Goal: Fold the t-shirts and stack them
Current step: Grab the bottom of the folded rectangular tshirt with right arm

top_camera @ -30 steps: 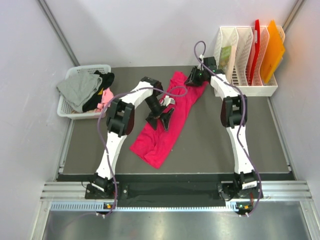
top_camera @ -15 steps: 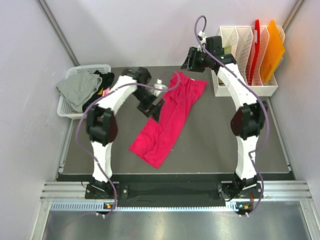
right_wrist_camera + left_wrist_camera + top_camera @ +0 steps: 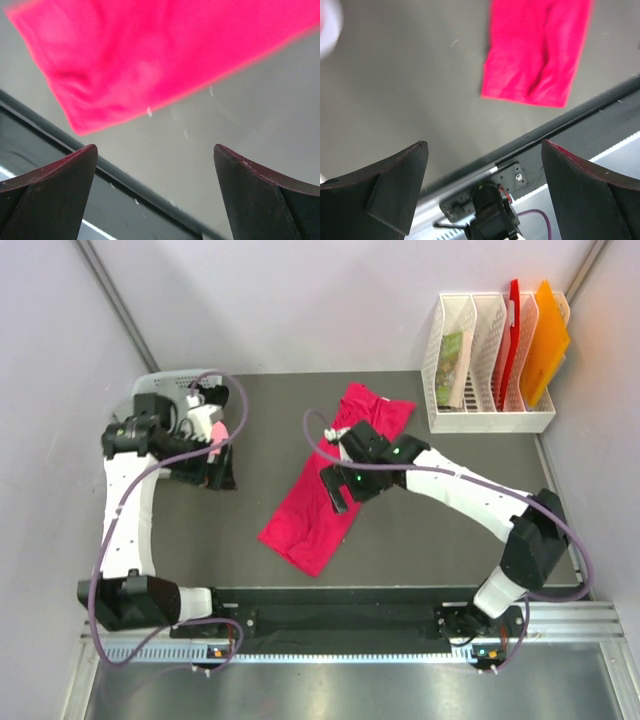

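Note:
A crimson-red t-shirt (image 3: 335,475) lies on the dark table as a long narrow strip running diagonally from the far middle to the near left. My right gripper (image 3: 336,492) hovers over the strip's middle, open and empty. Its wrist view shows the red t-shirt (image 3: 150,55) ahead of the spread right gripper (image 3: 155,149). My left gripper (image 3: 216,470) hangs open and empty beside the basket at the left. In its view the red t-shirt (image 3: 535,55) lies well beyond the left gripper (image 3: 484,145). A light pink t-shirt (image 3: 213,430) shows in the basket.
A white mesh basket (image 3: 178,373) sits at the far left, mostly hidden by my left arm. A white file rack (image 3: 490,420) with a red folder (image 3: 513,315) and an orange folder (image 3: 548,335) stands at the far right. The table's near edge (image 3: 555,127) is close.
My right arm swung back from the shirt's far end to its middle and its jaws opened. My left arm swung left from the shirt to the basket. The shirt lies still.

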